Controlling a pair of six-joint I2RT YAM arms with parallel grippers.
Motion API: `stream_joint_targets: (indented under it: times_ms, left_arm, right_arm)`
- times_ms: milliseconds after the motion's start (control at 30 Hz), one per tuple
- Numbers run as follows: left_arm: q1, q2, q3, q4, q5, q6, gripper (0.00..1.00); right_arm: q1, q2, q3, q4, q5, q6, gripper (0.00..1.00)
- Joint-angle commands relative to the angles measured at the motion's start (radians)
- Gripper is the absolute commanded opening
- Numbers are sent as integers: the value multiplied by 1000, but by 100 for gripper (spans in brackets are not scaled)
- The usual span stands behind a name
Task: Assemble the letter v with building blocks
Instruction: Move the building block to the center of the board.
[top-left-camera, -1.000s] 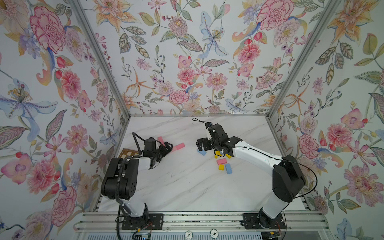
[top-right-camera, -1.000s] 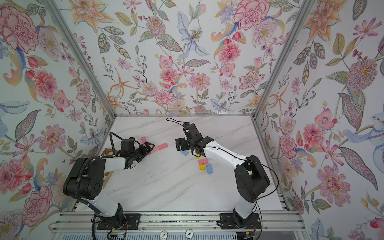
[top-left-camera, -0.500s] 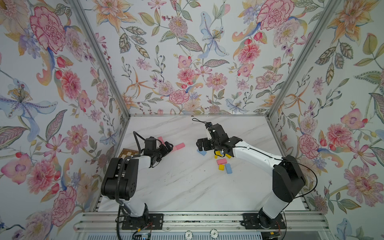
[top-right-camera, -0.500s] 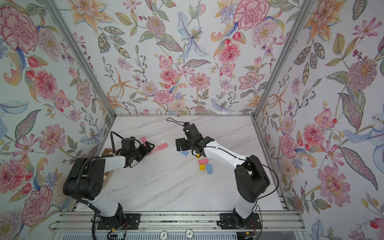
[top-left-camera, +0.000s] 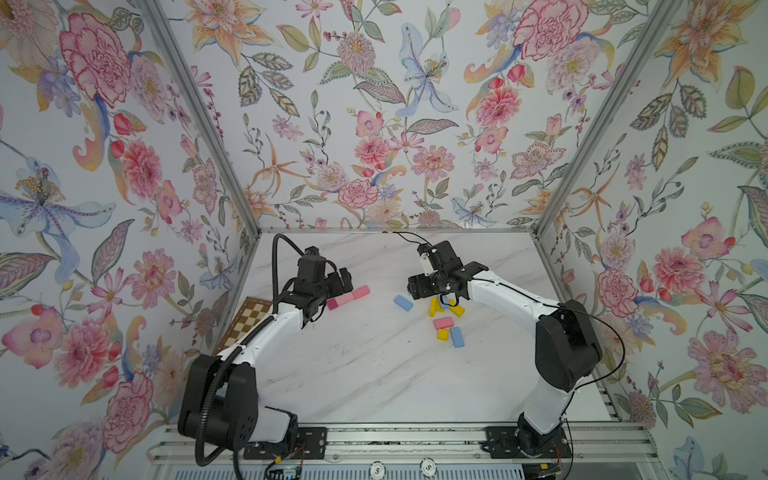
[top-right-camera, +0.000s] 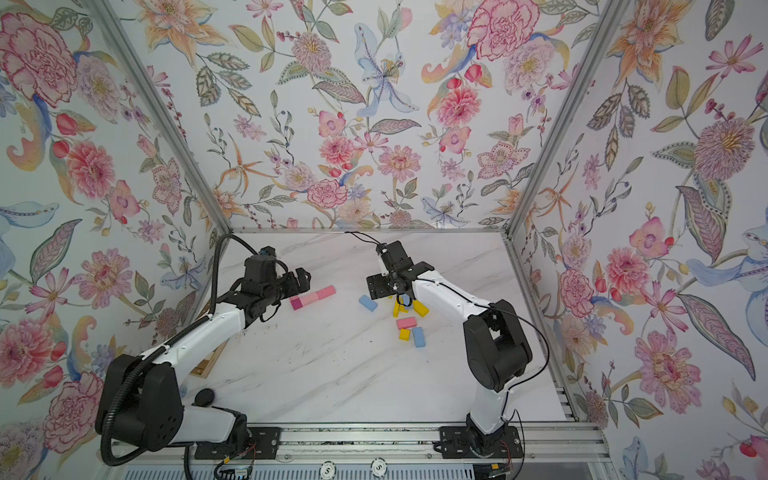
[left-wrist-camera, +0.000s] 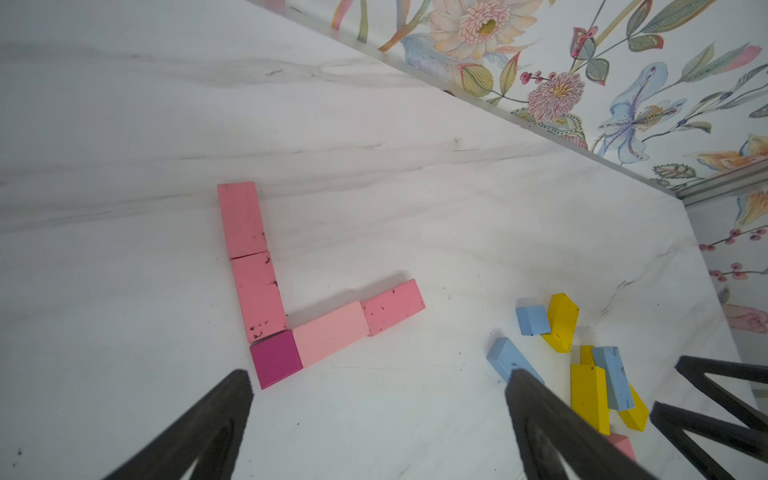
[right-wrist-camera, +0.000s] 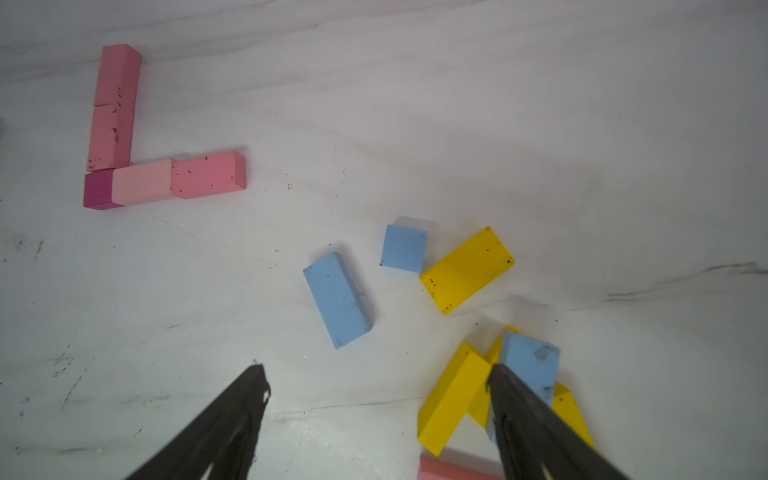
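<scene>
Several pink building blocks (left-wrist-camera: 257, 291) and one magenta square (left-wrist-camera: 276, 359) lie joined in an angled shape (right-wrist-camera: 141, 180); in both top views only one arm of it (top-left-camera: 349, 297) (top-right-camera: 313, 297) shows. My left gripper (left-wrist-camera: 380, 374) (top-left-camera: 345, 277) hovers open just beside the magenta corner, with nothing between its fingers. My right gripper (right-wrist-camera: 378, 370) (top-left-camera: 446, 299) is open over a loose pile. A tilted yellow block (right-wrist-camera: 453, 395) lies well below the inner side of one finger (right-wrist-camera: 523, 415). A blue block (right-wrist-camera: 530, 361) sits partly hidden behind that finger's tip.
Loose blocks lie around the pile: a blue oblong (right-wrist-camera: 336, 299) (top-left-camera: 403, 303), a blue square (right-wrist-camera: 403, 248), a yellow oblong (right-wrist-camera: 467, 269), then a pink (top-left-camera: 443, 322), a yellow square (top-left-camera: 442, 334) and a blue one (top-left-camera: 456, 336). A checkered board (top-left-camera: 249, 320) lies by the left wall.
The right gripper's jaws have drawn a little closer together over the pile. The left gripper has risen and turned, the right one has shifted a little, and the blocks lie as before.
</scene>
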Motion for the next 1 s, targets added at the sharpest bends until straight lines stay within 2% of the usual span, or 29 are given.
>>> stream_joint_targets:
  times_ms: [0,167,300,500,700,767,867,967]
  left_arm:
    - [-35,-35,17,-131,-230,98,99]
    - [-35,-102,2,-131,-372,107,99]
    - [-26,-139,6,-156,-354,105,99]
    - [-17,-137,8,-154,-223,51,99]
    - [-17,-153,-73,-77,-70,-47,99]
    - [-17,-158,-100,-61,-56,-74,99]
    - [-17,-164,-135,-56,-36,-96,99]
    - [-17,-175,-186,-11,10,-124,99]
  right_arm:
    - [23,63,23,-70,-20,-57,80]
    - [40,141,50,-78,-9,-72,73]
    - [43,191,80,-78,-22,-87,69]
    - [48,264,137,-82,11,-108,64]
    - [57,317,172,-87,17,-137,59]
    - [63,334,181,-92,31,-145,53]
    - [68,367,209,-91,47,-159,39]
    - [69,427,296,-119,43,-190,29]
